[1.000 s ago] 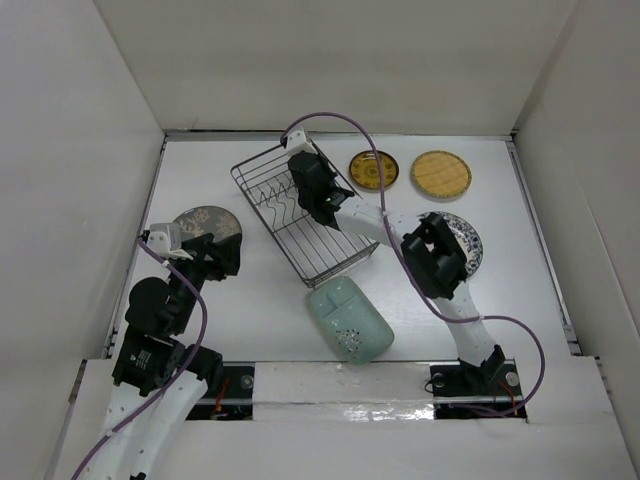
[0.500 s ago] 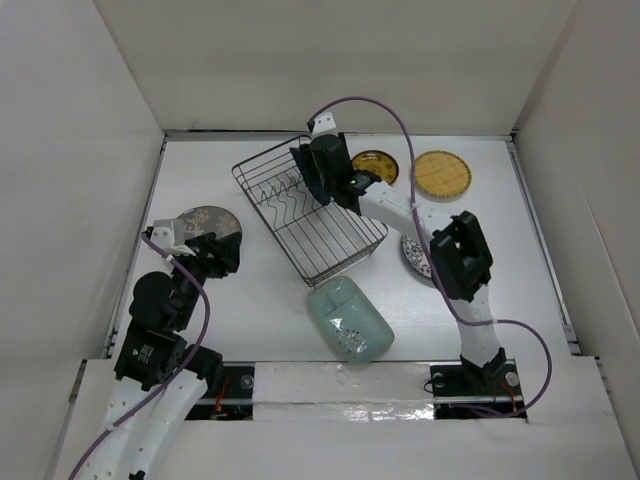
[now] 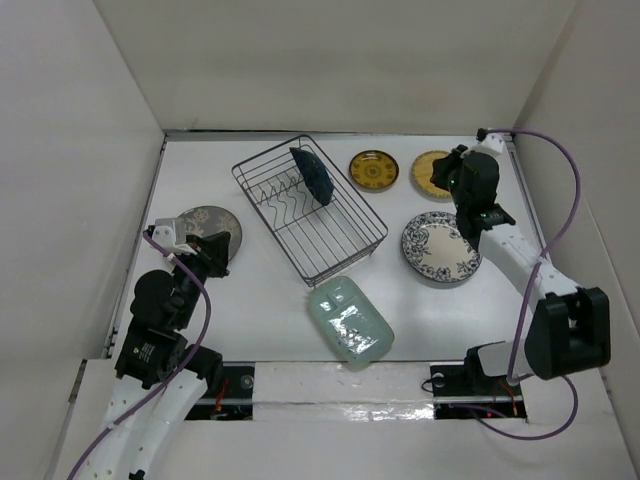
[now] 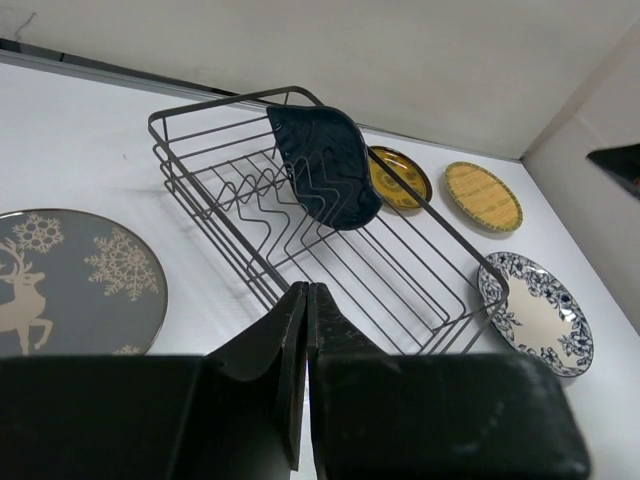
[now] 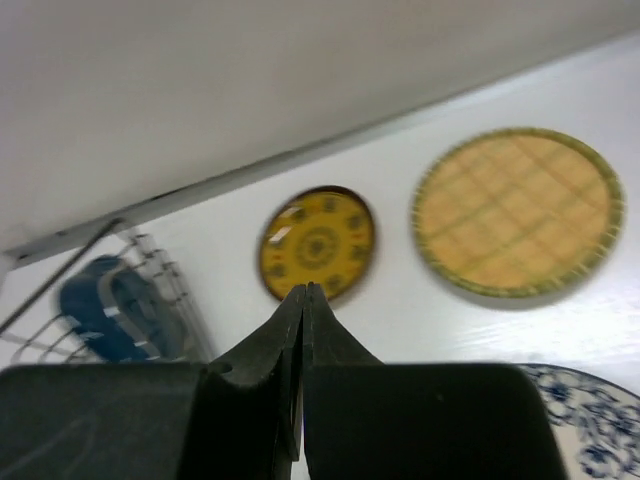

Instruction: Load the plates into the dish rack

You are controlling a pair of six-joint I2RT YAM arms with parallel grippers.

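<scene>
Looking down from above, the top view alone catches the green glass dish (image 3: 349, 322) at lower centre, just below the wire rack (image 3: 308, 208). Only the left wrist view shows the deer and snowflakes on the grey plate (image 4: 70, 280). A blue leaf plate (image 3: 313, 175) stands on edge in the rack's upper end. Bare table separates the rack from the grey plate at left. The small yellow plate (image 3: 374, 169) and the woven yellow plate (image 3: 435, 172) lie near the back wall, with the patterned plate (image 3: 440, 247) below them. The left gripper (image 4: 306, 295), clenched on nothing, hangs at the grey plate's right edge. The right gripper (image 5: 303, 295), also clenched and empty, hovers by the yellow pair at upper right.
</scene>
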